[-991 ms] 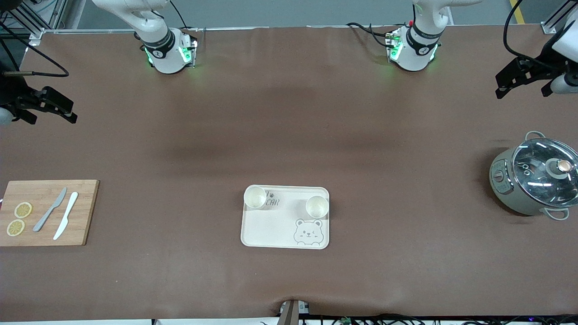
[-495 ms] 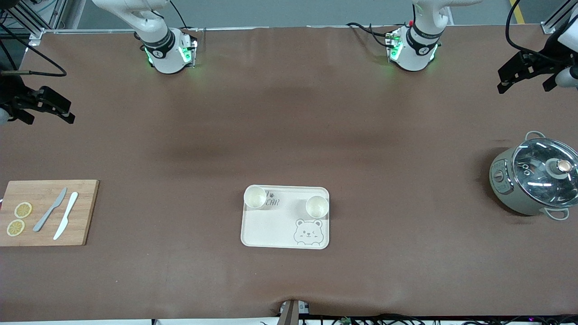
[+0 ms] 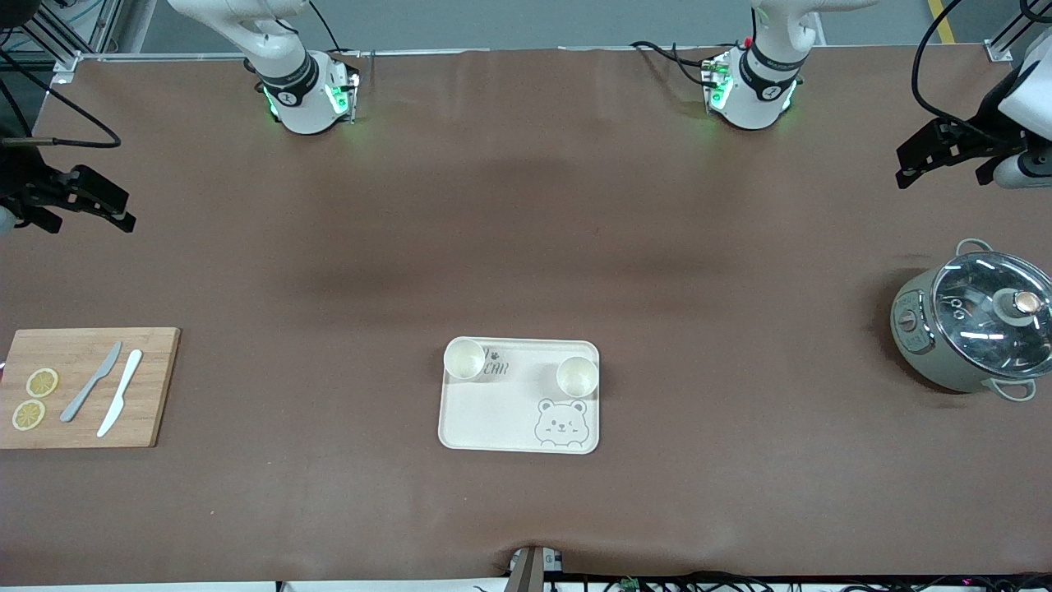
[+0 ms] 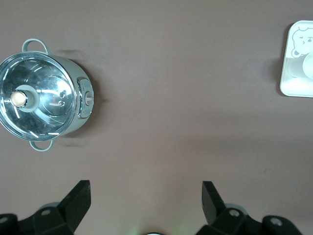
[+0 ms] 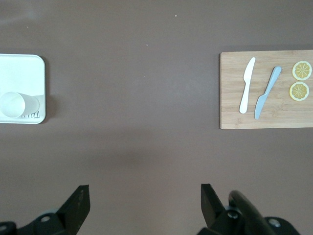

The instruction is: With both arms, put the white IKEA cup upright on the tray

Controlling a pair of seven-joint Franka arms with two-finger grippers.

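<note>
Standing upright on the tray point(image 3: 493, 419), two white cups open toward the ceiling: one cup point(image 3: 463, 359) sits in the tray's corner toward the right arm's end of the table, the other cup point(image 3: 576, 376) by the rim toward the left arm's end, just above the grey bear face point(image 3: 560, 423). Lettering beside the first cup is partly hidden. The tray's long axis runs along the table's length, and it lies in the middle, nearer to the front camera.

The left gripper point(image 3: 945, 148) hangs over bare table by the left arm's end, above the lidded pot point(image 3: 974, 329), fingers spread apart and holding nothing. The right gripper point(image 3: 78, 197) hangs over the table's other end, above the cutting board point(image 3: 156, 386), fingers likewise apart and bare. On the board lie a grey knife point(image 3: 90, 382), a white knife point(image 3: 120, 393) and two lemon slices point(image 3: 34, 398).
</note>
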